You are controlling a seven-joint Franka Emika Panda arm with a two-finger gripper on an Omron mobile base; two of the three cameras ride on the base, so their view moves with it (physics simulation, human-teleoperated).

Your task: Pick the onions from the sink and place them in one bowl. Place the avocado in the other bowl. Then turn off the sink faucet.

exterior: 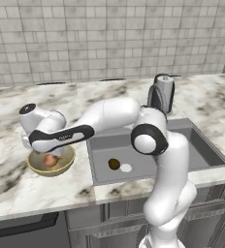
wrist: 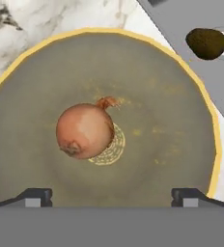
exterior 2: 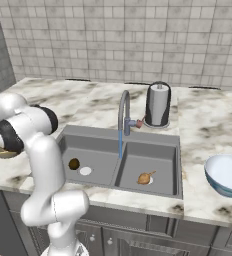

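My gripper [wrist: 111, 195] hangs open just above the yellow-gold bowl [wrist: 201, 91], its fingertips [wrist: 34, 197] spread wide with nothing between them. One orange-brown onion [wrist: 85, 131] lies free at the bottom of that bowl [exterior: 37, 167], seen from the side as the onion [exterior: 49, 160] under my hand. The other onion [exterior 2: 144, 178] rests in the right basin of the sink [exterior 2: 153, 142]. In the left basin the dark avocado [exterior 2: 74, 163] sits beside the white drain [exterior 2: 85, 171]. Water runs from the sink faucet [exterior 2: 123, 112]. The other bowl [exterior 2: 227, 174], pale blue, stands on the counter at the right.
A paper towel holder [exterior 2: 158, 104] stands behind the sink near the faucet. My arm stretches left across the counter and over the left basin [exterior: 109, 145]. A tiled wall closes the back of the marble counter [exterior: 17, 189].
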